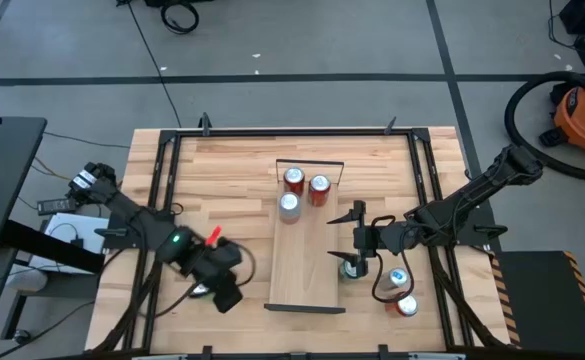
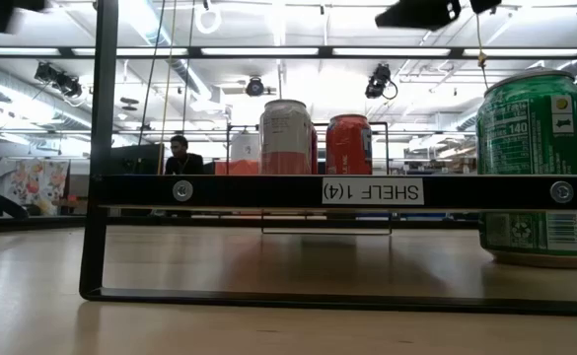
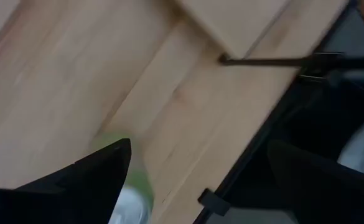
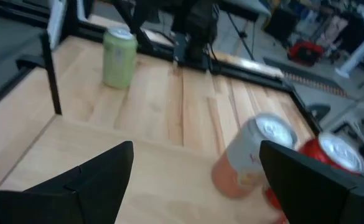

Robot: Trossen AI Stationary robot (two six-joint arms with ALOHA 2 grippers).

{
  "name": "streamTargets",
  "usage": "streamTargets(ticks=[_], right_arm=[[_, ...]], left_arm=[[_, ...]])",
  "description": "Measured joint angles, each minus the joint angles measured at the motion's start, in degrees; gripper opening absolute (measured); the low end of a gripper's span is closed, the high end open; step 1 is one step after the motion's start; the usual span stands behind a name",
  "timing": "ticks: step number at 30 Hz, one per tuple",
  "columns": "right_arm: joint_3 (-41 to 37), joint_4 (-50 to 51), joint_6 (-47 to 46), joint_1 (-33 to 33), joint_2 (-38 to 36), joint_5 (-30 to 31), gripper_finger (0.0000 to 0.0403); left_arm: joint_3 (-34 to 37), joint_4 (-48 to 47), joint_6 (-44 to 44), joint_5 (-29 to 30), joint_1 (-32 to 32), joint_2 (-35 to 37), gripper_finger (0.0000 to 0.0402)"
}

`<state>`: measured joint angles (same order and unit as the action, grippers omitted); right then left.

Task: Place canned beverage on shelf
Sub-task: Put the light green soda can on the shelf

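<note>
bearing 3 cans, shelf lies on slatted tabletop.

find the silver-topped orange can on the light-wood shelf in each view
high view: silver-topped orange can, lowest of three on the light-wood shelf
low view: the can, left of centre
left wrist view: not in it
right wrist view: the can, right of centre
shared landmark: red can beside it

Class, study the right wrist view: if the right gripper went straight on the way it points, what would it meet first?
Probably the tabletop beyond the shelf, since the open right gripper seems angled only slightly down. The orange can sits off to one side; depth is unclear.
</note>
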<state>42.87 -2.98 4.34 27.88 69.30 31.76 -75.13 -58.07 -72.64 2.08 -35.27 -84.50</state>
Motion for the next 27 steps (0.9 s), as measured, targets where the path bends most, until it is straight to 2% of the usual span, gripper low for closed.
streamTargets(ticks=[7,12,20,25,27], right_arm=[[-0.02,-1.2,2.69,-0.57,0.0,-3.12,0.036],[-1.69,-2.72,5.0,-0.71,-0.02,-3.31,0.036],[-3.33,-5.33,6.36,-1.11,-0.02,-6.09,0.036],[-4.2,-5.23,5.84,-1.16,-0.02,-7.32,0.036],[-4.44,-5.2,5.79,-1.1,-0.02,-7.89,0.036]], left_arm=[[0.02,-0.43,-19.53,4.99,-8.36,-0.03,0.0368],[0.02,-0.46,-28.98,7.73,-11.87,-0.08,0.0356],[0.02,0.14,-41.53,7.31,-16.58,-0.1,0.0337],[0.02,-0.63,-54.07,5.66,-21.36,-0.94,0.033],[0.35,-0.32,-56.4,5.4,-23.11,-1.9,0.0329]])
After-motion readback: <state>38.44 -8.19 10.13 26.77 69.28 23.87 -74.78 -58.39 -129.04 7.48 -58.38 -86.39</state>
